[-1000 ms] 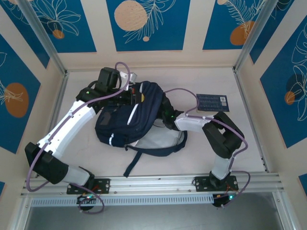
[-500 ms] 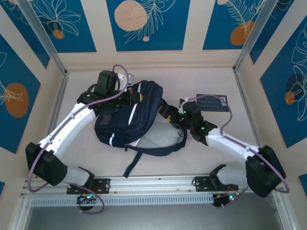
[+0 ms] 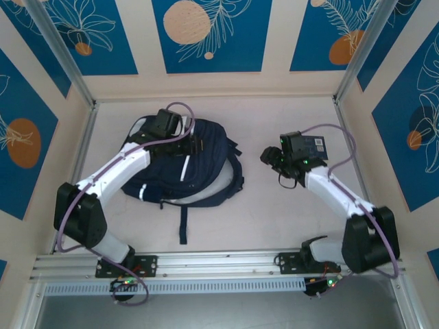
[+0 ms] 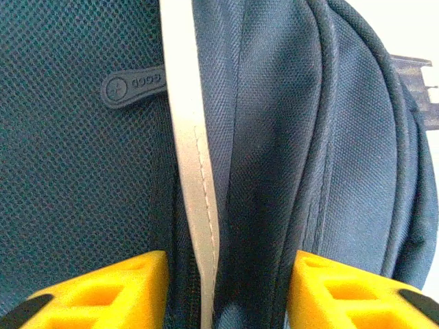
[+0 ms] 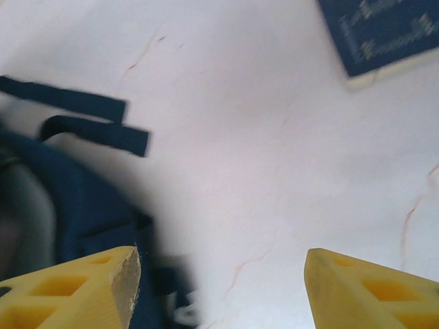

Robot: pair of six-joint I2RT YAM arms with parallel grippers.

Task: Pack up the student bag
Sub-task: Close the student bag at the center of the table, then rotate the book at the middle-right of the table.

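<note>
From above, the student bag [image 3: 199, 175] is seen lying on the left half of the table [image 3: 274, 219]. The left gripper [image 3: 197, 145] is set on the bag's top. The right gripper [image 3: 269, 156] is held just off its right side, near a small booklet [image 3: 317, 145].

At the left wrist, the yellow fingers [image 4: 103, 288] are spread apart. A white stripe [image 4: 192, 171] of the bag is seen between them, and nothing is clamped.

At the right wrist, the fingers [image 5: 75, 284] are spread wide over bare table, with strap ends [image 5: 96, 133] seen to the left.
</note>
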